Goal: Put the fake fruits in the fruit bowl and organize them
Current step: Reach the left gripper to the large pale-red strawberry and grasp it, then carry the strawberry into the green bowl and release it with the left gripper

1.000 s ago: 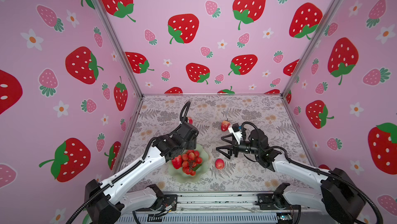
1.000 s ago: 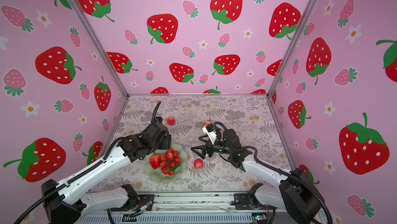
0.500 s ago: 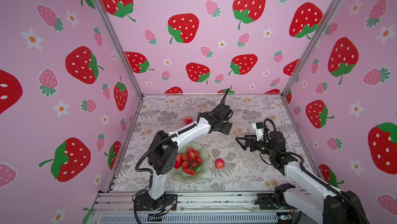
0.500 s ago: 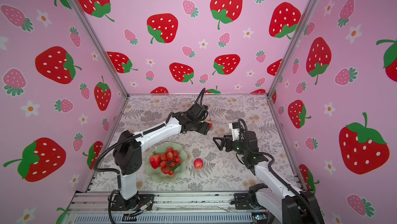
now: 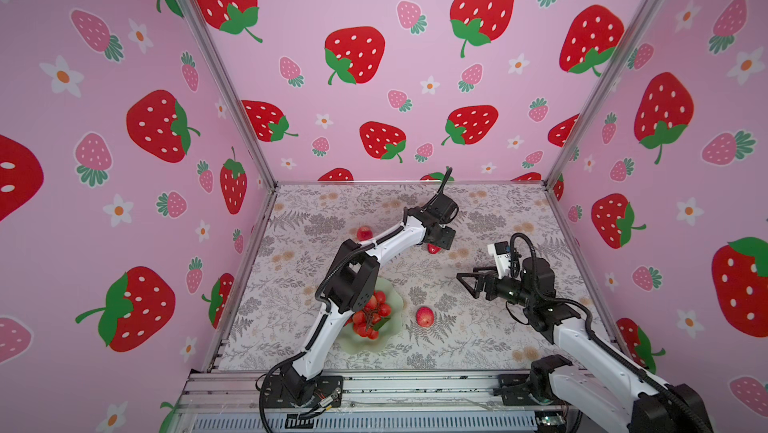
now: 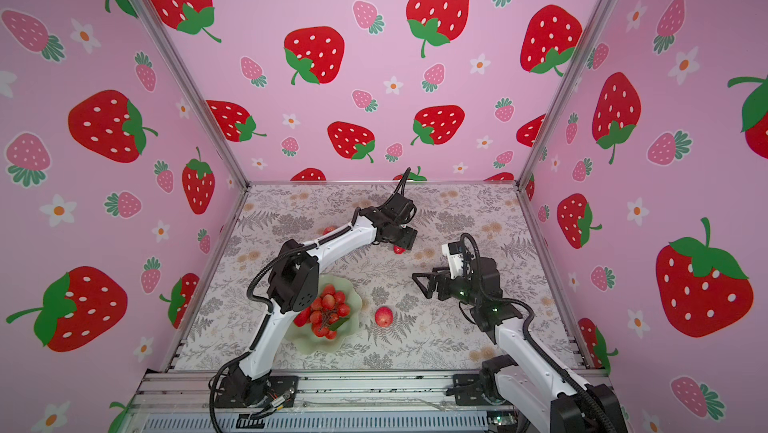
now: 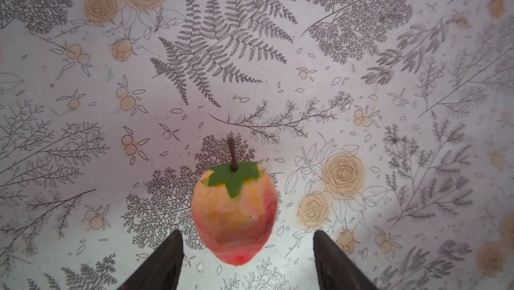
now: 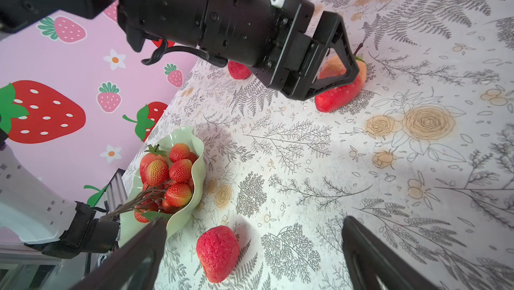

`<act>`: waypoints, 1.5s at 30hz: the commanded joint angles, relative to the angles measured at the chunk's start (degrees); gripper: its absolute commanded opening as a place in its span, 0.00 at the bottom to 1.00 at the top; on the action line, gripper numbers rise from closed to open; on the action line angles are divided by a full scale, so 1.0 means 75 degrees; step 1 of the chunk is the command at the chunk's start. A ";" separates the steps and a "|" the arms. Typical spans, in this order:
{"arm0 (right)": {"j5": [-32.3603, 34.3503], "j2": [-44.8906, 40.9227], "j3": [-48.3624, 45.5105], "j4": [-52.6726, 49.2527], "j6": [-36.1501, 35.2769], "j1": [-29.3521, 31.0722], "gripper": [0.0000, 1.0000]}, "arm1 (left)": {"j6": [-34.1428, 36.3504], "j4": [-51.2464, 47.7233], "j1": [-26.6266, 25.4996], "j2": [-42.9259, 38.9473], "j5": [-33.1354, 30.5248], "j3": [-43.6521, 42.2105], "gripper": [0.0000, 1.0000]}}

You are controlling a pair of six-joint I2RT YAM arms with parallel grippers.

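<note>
Left gripper (image 7: pixel 247 234), jaws wide, straddles the apple (image 7: pixel 233 213), with a gap on each side. Right gripper (image 8: pixel 254 221), jaws wide, holds nothing; a round fruit (image 8: pixel 218 252) lies ahead between them, the bowl (image 8: pixel 199 146) outside one jaw.

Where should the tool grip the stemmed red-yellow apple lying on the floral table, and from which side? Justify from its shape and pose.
Grip the apple across its rounded middle, coming down from its red bottom end, where the open left tool straddles it. The stem and leaf point away and look too thin to pinch; both flanks are clear.
</note>
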 commanded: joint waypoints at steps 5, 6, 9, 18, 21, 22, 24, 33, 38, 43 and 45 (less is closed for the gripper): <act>-0.0202 0.0239 0.0155 -0.0007 -0.0291 -0.0039 0.99 | -0.0151 -0.0214 0.0048 0.0432 0.0119 0.0478 0.75; -0.0233 0.0294 0.0185 -0.0010 -0.0319 -0.0034 0.99 | -0.0173 -0.0221 0.0056 0.0507 0.0119 0.0526 0.75; -0.0261 0.0417 0.0263 -0.0016 -0.0388 -0.0039 0.99 | -0.0223 -0.0203 0.0080 0.0670 0.0122 0.0630 0.74; -0.0283 0.0768 0.0522 0.0003 -0.0401 -0.0039 0.99 | -0.0322 0.0085 0.0101 0.0920 -0.0209 0.0701 0.70; -0.0238 0.0774 0.0532 0.0007 -0.0411 -0.0039 0.99 | -0.0269 0.0373 0.0104 0.0737 -0.0197 0.0464 0.65; -0.0226 0.0789 0.0523 0.0007 -0.0415 -0.0039 0.99 | -0.0245 0.0551 0.0105 0.0612 -0.0206 0.0287 0.64; -0.0243 0.0856 0.0516 0.0042 -0.0416 -0.0039 0.99 | -0.0200 0.0933 0.0102 0.0193 -0.0220 -0.0181 0.62; -0.0600 0.0838 0.0408 0.0433 -0.0357 -0.0005 0.99 | 0.0178 0.1655 0.0116 -0.2169 -0.0172 -0.2410 0.57; -0.0783 0.0603 0.0532 0.0720 -0.0426 0.0507 0.99 | -0.0078 0.1695 0.0140 -0.4134 -0.0596 -0.4507 0.56; -0.0467 0.0793 0.0847 0.1054 -0.0413 0.1598 0.99 | -0.0279 0.1330 0.0183 -0.6337 -0.0923 -0.6625 0.56; -0.0452 0.1022 0.0897 0.1440 -0.0262 0.1905 0.99 | -0.0283 0.0872 0.0237 -0.7068 -0.1121 -0.7284 0.56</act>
